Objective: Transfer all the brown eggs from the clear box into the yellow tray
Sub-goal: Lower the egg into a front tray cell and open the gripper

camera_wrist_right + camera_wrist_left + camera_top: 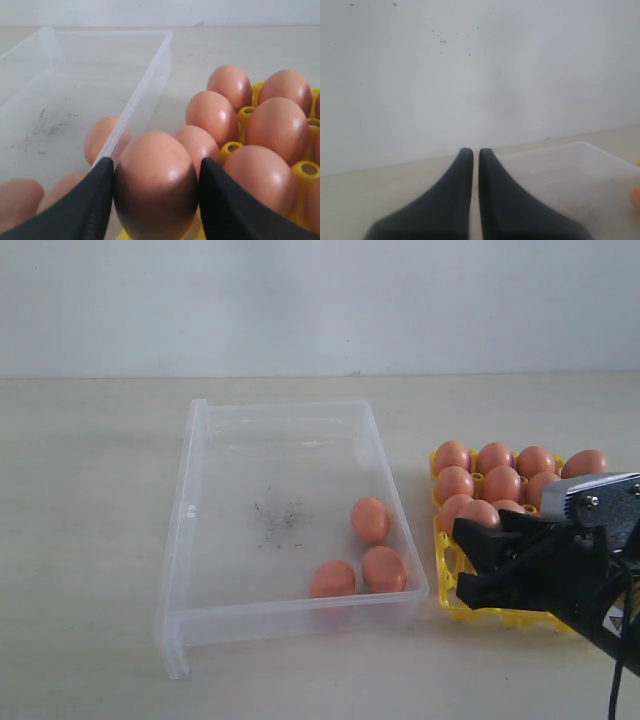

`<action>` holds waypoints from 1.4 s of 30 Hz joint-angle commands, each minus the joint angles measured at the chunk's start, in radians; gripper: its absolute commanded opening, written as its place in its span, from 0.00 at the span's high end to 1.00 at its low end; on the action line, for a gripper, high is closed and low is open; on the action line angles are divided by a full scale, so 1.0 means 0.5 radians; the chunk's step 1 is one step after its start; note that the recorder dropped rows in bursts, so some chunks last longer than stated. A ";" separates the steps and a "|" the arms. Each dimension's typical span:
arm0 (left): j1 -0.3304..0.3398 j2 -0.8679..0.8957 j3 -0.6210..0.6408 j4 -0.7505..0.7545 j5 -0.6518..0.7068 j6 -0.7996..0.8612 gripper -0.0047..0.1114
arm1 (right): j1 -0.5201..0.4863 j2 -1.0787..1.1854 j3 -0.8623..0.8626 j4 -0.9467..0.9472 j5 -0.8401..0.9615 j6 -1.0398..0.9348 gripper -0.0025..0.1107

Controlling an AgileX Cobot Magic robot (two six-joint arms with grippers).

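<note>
Over the near left corner of the bright yellow plastic egg tray (449, 592), the right gripper (155, 167) has its black fingers (85, 205) clamped on one smooth orange-brown egg (155, 187); several matching eggs (500, 483) fill the tray's far cups; three more eggs (370, 520) lie in the shallow clear plastic box (200, 540) by its right wall, towards the near right corner; box and tray sit just beside each other on the pale worktop (90, 490); the left gripper (475, 152) has its fingers drawn together on nothing.
</note>
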 commanded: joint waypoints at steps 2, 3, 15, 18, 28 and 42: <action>-0.009 -0.003 0.006 -0.003 0.000 0.003 0.93 | -0.002 0.145 -0.049 -0.006 -0.022 -0.015 0.98; -0.009 -0.003 0.006 -0.003 0.000 0.003 0.93 | -0.002 0.164 -0.048 -0.006 -0.022 -0.015 0.98; -0.009 -0.003 0.006 -0.003 0.000 0.003 0.93 | -0.002 0.185 -0.058 -0.006 -0.022 -0.036 0.98; -0.009 -0.003 0.006 -0.003 0.000 0.003 0.93 | -0.002 0.185 -0.058 -0.012 -0.022 -0.036 0.98; -0.009 -0.003 0.006 -0.003 0.000 0.003 0.93 | -0.002 0.185 -0.063 -0.028 -0.022 0.008 0.98; -0.009 -0.003 0.006 -0.003 0.000 0.003 0.93 | 0.002 0.185 -0.071 -0.071 0.031 0.039 0.98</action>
